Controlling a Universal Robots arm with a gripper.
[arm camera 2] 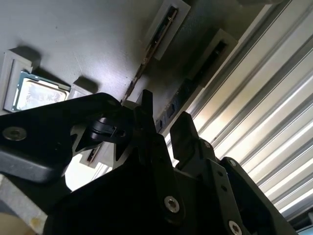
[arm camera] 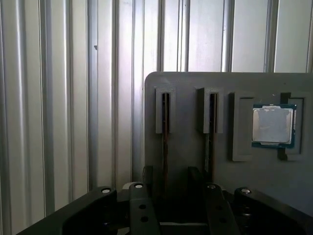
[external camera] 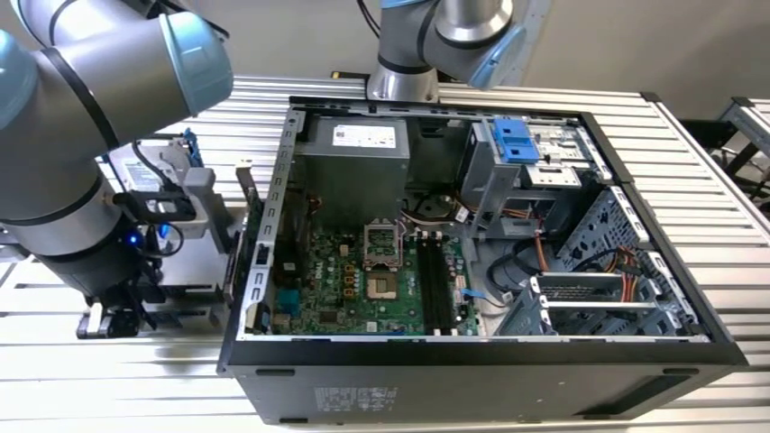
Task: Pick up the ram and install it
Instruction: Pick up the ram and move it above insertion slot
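Ribbed metal table [arm camera: 58,98] lies under a grey tray [arm camera: 188,107] that the gripper [arm camera: 169,171] reaches over. In the first wrist view its fingers stand apart, one on each side of the ram [arm camera: 165,122], which sits on edge in a tray slot; whether they touch it I cannot tell. A second stick [arm camera: 210,122] stands just beside the gripper, with a processor chip [arm camera: 273,125] further off on that side. An open computer case [external camera: 481,361] sits well apart from the gripper.

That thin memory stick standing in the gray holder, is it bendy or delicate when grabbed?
Probably stiff: the ram stands straight on edge in the gray holder. Likely light, being so thin. Perhaps fragile; a skewed pinch from the gripper near it might tilt it.
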